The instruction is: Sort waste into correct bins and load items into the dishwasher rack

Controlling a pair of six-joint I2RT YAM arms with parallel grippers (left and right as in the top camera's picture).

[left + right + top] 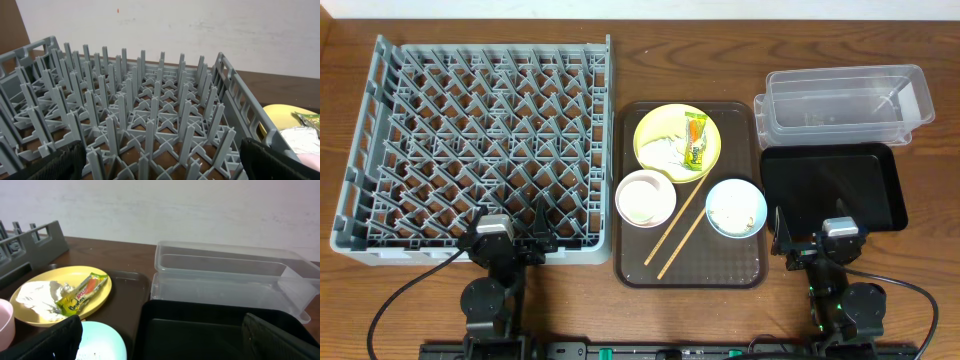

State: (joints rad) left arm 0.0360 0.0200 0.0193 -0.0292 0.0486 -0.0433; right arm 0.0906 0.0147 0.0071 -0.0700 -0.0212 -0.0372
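Observation:
The grey dishwasher rack [480, 140] fills the left; my open left gripper [510, 222] hovers at its front edge, rack pegs [150, 100] between its fingers [160, 167]. On the brown tray, a yellow plate [655, 128] holds the orange-and-green wrapper [696, 140] and tissue [665, 152]. A pink bowl [645, 198], two chopsticks [680, 230] and a light blue bowl [760, 200] with white scraps [735, 212] lie in front of the plate. My open right gripper [812, 228] is over the black tray's [830, 185] front edge [162, 342]. The clear tub [845, 105] stands behind. No cup shows.
The brown serving tray [720, 260] sits between the rack and the bins. In the right wrist view the plate [95, 302], wrapper [82, 294], tissue [37, 297] and blue bowl [102, 340] lie left of the black tray [200, 325] and clear tub [225, 270].

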